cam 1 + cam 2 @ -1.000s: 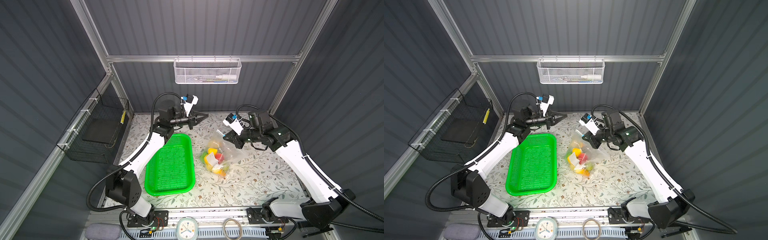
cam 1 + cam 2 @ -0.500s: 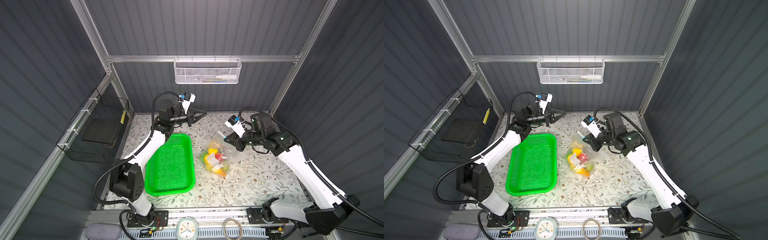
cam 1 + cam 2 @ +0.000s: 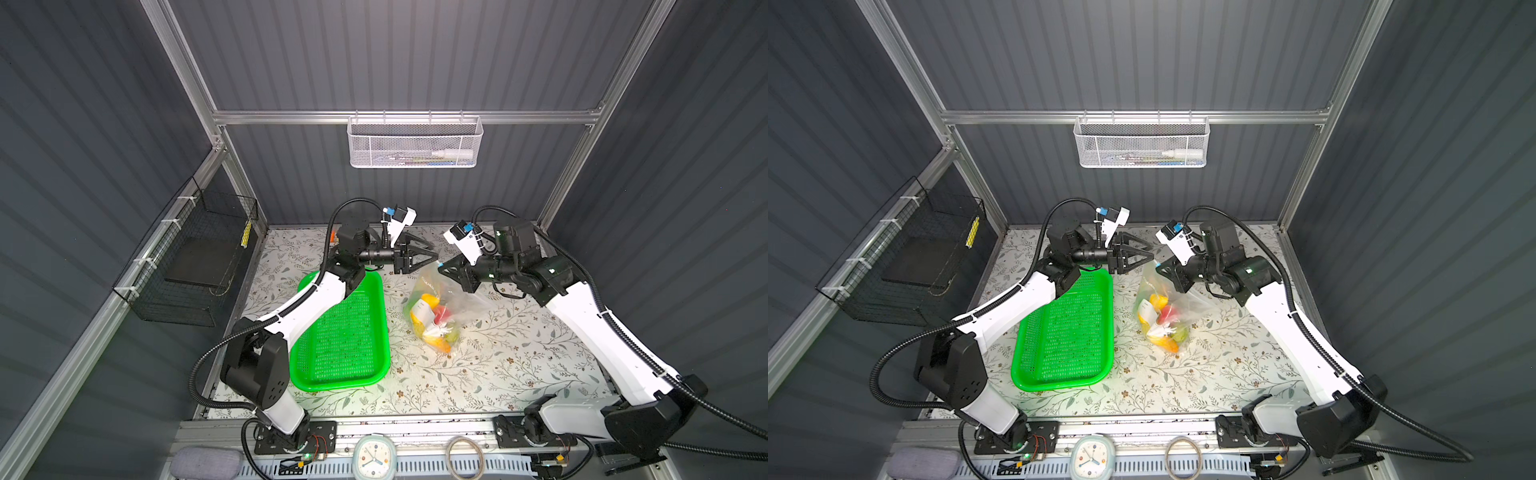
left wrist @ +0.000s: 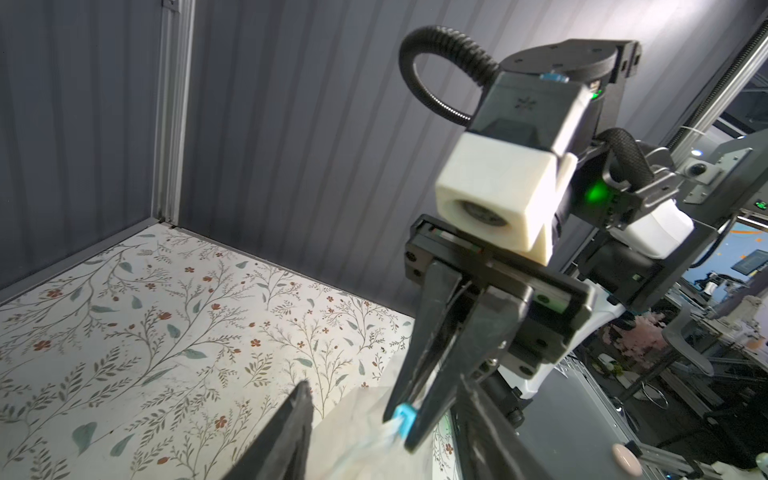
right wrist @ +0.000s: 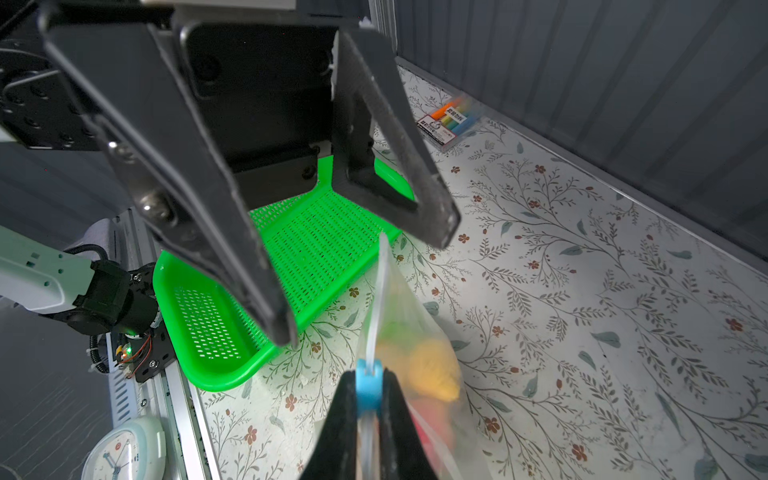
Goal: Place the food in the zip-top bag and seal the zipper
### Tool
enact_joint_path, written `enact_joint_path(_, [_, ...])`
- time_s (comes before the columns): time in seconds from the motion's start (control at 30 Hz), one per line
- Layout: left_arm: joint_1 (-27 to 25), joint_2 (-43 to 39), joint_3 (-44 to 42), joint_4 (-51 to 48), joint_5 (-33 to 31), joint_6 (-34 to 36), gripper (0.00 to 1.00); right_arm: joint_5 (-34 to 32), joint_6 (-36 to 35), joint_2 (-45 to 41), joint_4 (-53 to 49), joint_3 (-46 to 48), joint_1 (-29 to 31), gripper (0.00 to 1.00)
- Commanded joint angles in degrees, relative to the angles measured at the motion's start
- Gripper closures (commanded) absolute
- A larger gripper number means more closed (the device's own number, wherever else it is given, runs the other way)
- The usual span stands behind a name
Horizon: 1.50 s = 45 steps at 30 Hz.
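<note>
Two white-and-black arms work over one floral-print table cover (image 3: 498, 365). One clear crinkly zip-top bag (image 3: 453, 301) with a white label patch lies near the middle of the table. Its mouth corner is lifted toward 12 o'clock in both top views.

The toy food (image 3: 434, 320) sits inside the bag as a heap of yellow, red, green and orange pieces. The plastic blurs them too much to count.

The right gripper (image 4: 409, 419) is pinched tight on the one small light-blue slider tab (image 5: 368, 384). From the tab the thin clear zipper strip (image 5: 381, 282) runs taut to a point between the fingers (image 5: 249, 257) of the left gripper (image 5: 363, 278). Those fingers stand wide apart, and in the right wrist view they touch neither the strip nor the bag.

One bright green perforated plastic tray (image 3: 332, 384) lies at the bag's 9 o'clock, just beside it but apart from it. The left arm crosses the tray's far corner.

There is bare cover from the bag's 3 o'clock round to 6 o'clock, out to the table's front rail. At 12 o'clock the two grippers crowd the strip of cover before the back wall.

On that wall hangs one white wire-mesh basket (image 3: 415, 143). One black wire basket (image 3: 195, 257) hangs on the wall at 9 o'clock.
</note>
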<state>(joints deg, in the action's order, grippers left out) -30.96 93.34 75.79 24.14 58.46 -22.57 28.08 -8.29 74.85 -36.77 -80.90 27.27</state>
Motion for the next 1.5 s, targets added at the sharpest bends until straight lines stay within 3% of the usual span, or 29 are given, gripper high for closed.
enact_joint_path(0.0, [-0.21, 0.61, -0.55, 3.21, 2.19, -1.75, 0.48, -0.04, 0.21, 0.12, 0.79, -2.11, 0.33, 0.98])
enact_joint_path(0.13, [-0.32, 1.23, -0.77, 3.82, 3.1, -2.48, 0.58, -0.63, -0.11, -0.19, 0.22, -2.41, 0.31, 0.98])
enact_joint_path(0.5, [-0.33, 2.15, -1.96, 0.57, 3.01, -0.2, 0.51, -0.83, -0.32, -0.54, 0.0, -2.42, 0.33, 0.98])
enact_joint_path(0.57, [-0.32, 2.28, -1.96, 0.86, 3.08, -0.49, 0.58, -0.9, -0.32, -0.56, -0.14, -2.33, 0.33, 0.98])
enact_joint_path(0.8, [-0.32, 2.02, -1.61, 1.56, 3.91, -0.98, 1.0, -0.96, -0.28, -0.55, -0.28, -2.24, 0.31, 0.99])
enact_joint_path(1.03, [-0.33, 1.68, -1.61, 1.41, 2.37, -0.93, 1.0, -0.24, 0.64, 0.32, -3.32, -3.15, 0.28, 1.0])
enact_joint_path(1.23, [0.26, 1.14, 1.63, -7.09, -4.23, 5.28, 1.0, -3.38, 1.5, 0.01, -5.64, -3.07, 0.35, 1.0])
enact_joint_path(1.47, [3.24, 2.19, 6.95, -8.12, -6.45, 5.55, 1.0, -7.3, 1.42, -3.07, -6.6, -0.05, 0.29, 1.0])
